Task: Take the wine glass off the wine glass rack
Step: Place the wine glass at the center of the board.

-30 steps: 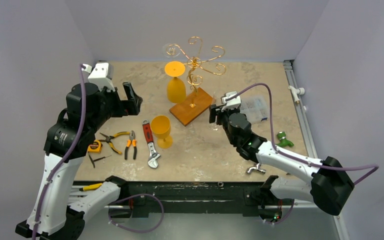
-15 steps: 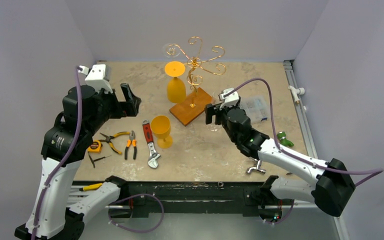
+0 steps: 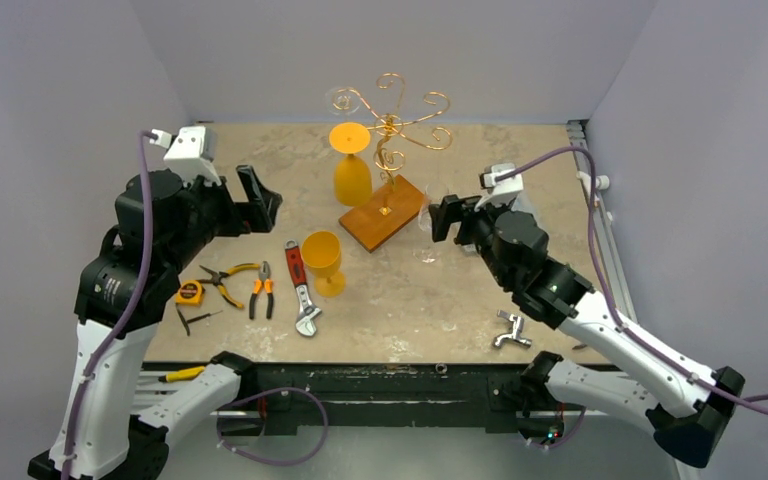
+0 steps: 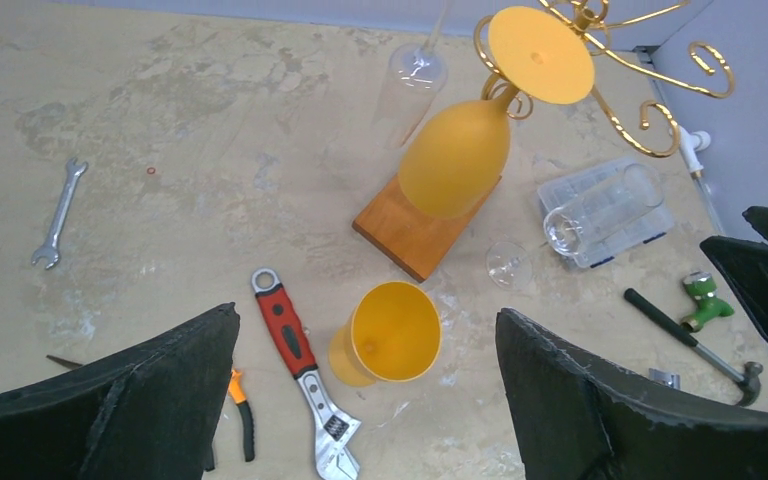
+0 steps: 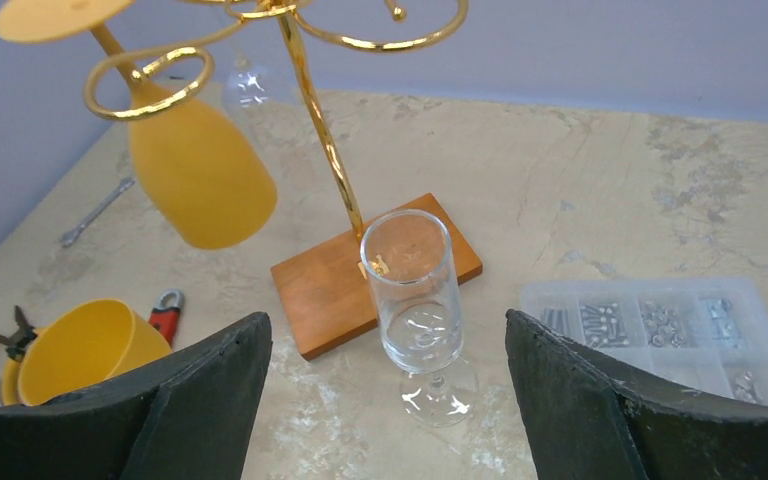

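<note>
The golden wire rack (image 3: 391, 122) stands on its wooden base (image 3: 383, 222) at mid-table. A yellow wine glass (image 3: 352, 165) hangs upside down from one arm, and a clear glass (image 3: 341, 100) hangs from a back arm. Another clear wine glass (image 5: 415, 290) stands upright on the table by the base, a little ahead of my open, empty right gripper (image 5: 388, 318) and between its finger lines. A yellow glass (image 4: 392, 335) stands upright below my open left gripper (image 4: 367, 315), which hovers high, left of the rack (image 4: 610, 40).
A red-handled wrench (image 3: 300, 285), pliers (image 3: 260, 290) and a tape measure (image 3: 189, 293) lie at the front left. A clear plastic parts box (image 5: 660, 330) sits right of the rack base. A green fitting (image 4: 705, 298), a hammer (image 4: 695, 340) and a tap (image 3: 510, 330) lie on the right.
My right wrist has drawn back to the right, away from the standing clear glass. My left arm has barely moved. The glasses and rack have not moved.
</note>
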`<state>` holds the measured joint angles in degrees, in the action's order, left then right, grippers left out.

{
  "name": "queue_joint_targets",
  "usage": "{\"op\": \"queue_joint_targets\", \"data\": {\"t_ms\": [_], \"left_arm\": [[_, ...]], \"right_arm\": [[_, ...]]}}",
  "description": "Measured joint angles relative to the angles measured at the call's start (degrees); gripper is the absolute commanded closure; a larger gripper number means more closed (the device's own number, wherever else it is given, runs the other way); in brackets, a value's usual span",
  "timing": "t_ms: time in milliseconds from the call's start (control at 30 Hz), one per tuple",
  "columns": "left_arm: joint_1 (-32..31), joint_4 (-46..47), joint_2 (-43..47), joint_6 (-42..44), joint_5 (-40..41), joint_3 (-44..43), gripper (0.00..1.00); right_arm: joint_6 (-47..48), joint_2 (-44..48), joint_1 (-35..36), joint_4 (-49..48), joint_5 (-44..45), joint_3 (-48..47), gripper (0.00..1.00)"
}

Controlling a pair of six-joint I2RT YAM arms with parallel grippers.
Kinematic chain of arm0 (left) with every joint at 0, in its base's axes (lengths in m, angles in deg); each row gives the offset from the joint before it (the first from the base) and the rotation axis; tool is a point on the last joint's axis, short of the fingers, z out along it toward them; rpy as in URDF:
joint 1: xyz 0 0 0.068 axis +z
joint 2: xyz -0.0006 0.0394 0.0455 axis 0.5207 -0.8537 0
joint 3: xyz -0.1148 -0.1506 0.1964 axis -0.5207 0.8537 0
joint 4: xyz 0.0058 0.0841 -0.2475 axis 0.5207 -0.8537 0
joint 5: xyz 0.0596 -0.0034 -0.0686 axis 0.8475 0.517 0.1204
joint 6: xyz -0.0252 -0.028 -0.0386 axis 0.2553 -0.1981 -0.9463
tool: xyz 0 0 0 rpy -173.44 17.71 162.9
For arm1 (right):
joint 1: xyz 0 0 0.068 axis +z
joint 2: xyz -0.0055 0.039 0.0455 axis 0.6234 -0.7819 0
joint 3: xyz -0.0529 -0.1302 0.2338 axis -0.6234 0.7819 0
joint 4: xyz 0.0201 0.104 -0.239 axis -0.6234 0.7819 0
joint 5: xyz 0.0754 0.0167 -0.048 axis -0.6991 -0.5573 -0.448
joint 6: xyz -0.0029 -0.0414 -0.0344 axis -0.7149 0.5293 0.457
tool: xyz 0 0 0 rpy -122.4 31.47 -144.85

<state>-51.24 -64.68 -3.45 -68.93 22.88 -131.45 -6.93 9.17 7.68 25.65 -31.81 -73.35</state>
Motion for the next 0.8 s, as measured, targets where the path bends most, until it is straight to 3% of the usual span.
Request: {"op": "queue_joint_targets", "data": {"t_ms": [167,300,333,500,667,800], "left_arm": [[0.02,1.29,-1.20,-2.69,-4.48,-1.60,0.11],[0.09,3.04,-3.34,-5.44,-8.28,-3.72,0.16],[0.11,3.65,-3.89,-5.99,-9.01,-4.17,0.19],[0.24,6.67,-6.21,-9.07,-11.78,-4.70,0.54],[0.24,10.01,-7.23,-11.10,-14.03,-4.68,0.66],[0.24,11.87,-8.02,-12.07,-14.64,-4.68,0.75]], "right_arm": [[-5.20,2.19,-0.02,8.72,-0.04,-6.12,0.12],[-12.44,-0.94,-1.42,17.16,-2.82,-18.08,0.13],[-14.32,-2.49,-2.05,18.82,-4.17,-22.45,0.14],[-21.94,-12.28,-6.86,26.97,-14.25,-45.11,0.17],[-28.50,-20.74,-13.27,31.71,-28.11,-61.07,0.23],[-33.40,-26.73,-15.32,32.83,-39.10,-66.47,0.23]]}}
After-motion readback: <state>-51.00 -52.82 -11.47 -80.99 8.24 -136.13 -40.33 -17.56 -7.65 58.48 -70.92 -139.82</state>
